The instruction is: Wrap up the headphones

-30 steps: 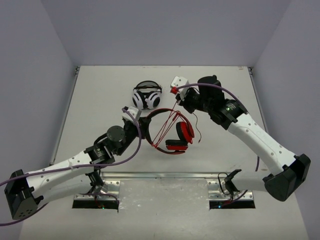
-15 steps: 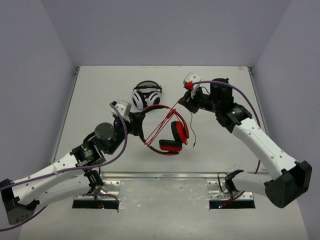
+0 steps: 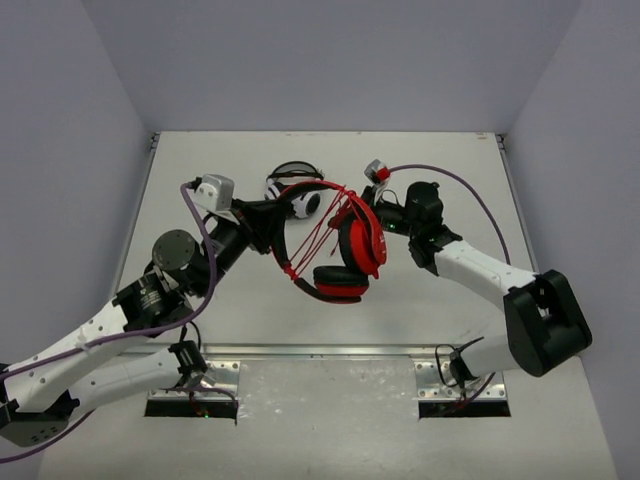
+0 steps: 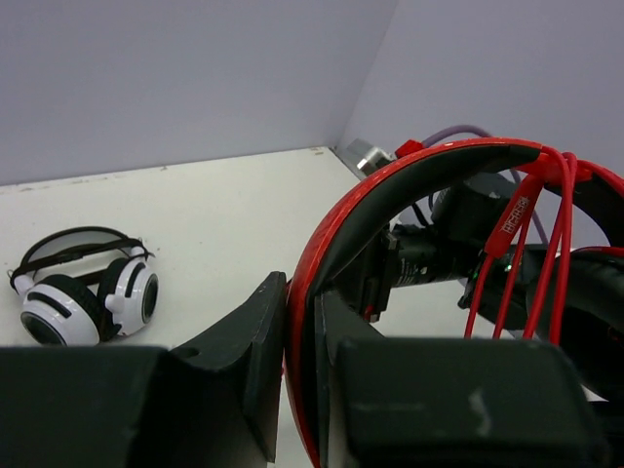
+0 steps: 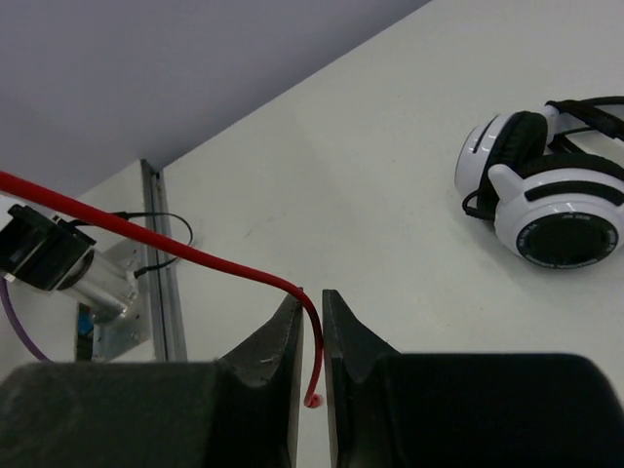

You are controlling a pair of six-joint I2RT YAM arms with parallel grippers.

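Black left claw point(image 4: 302, 336) is clamped on the stiff red headband point(image 4: 409, 180) of the red headphones point(image 3: 345, 245). They are held up, apparently off the bench point(image 3: 200, 170), at its centre. The white-and-black headphones point(image 4: 88, 292) lie at their 11 o'clock. The red pair looks light, rigid in the band and loose at the cups, so the band is the place to hold. The thin red cable point(image 5: 146, 234) is limp and snag-prone, and crosses the band in several strands. At 3 o'clock the right claw point(image 5: 310, 322) pinches it near its end. No container shows.
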